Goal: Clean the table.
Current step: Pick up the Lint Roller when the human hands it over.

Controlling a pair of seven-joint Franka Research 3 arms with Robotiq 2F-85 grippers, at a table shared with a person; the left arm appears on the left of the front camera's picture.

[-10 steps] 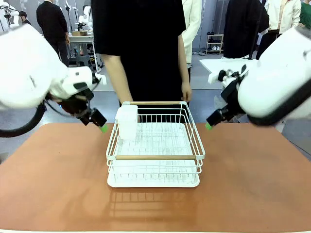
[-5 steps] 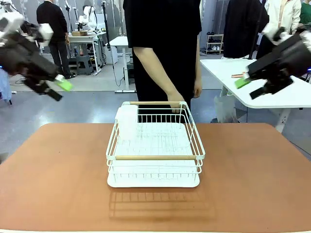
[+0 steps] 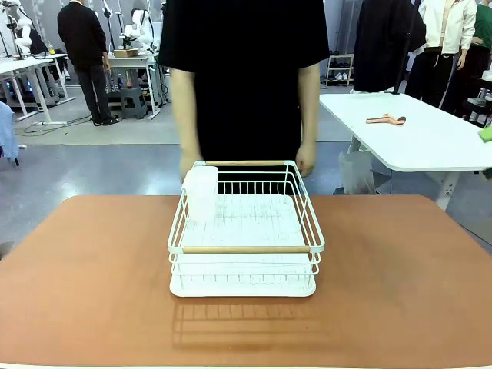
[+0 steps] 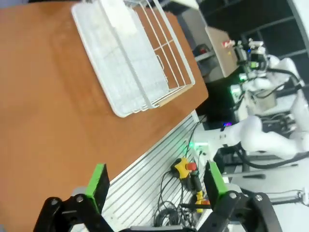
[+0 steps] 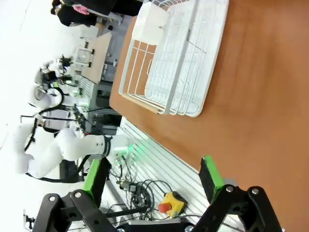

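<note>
The worktop [image 3: 400, 292] is finished in plain matte terracotta. The wire rack [image 3: 246, 250] is coated white and fitted with two pale wood bars. A frosted white cup [image 3: 201, 192] is seen at the rack's 10 o'clock corner. The left end effector [image 4: 155, 174] and right end effector [image 5: 150, 169] are coloured black, with green pads [image 4: 99, 181]. A black shirt [image 3: 242, 69] is worn by the person.

A white wire dish rack [image 3: 246, 249] with wooden handles is sitting midway between the left and right edges of the table [image 3: 92, 277], nearer its far edge. A white container [image 3: 201, 192] is standing upright in the rack's far left corner. A person [image 3: 242, 77] in black is standing at the far edge. A pinkish tool [image 3: 384, 119] is lying on a white side table [image 3: 430, 150].
</note>
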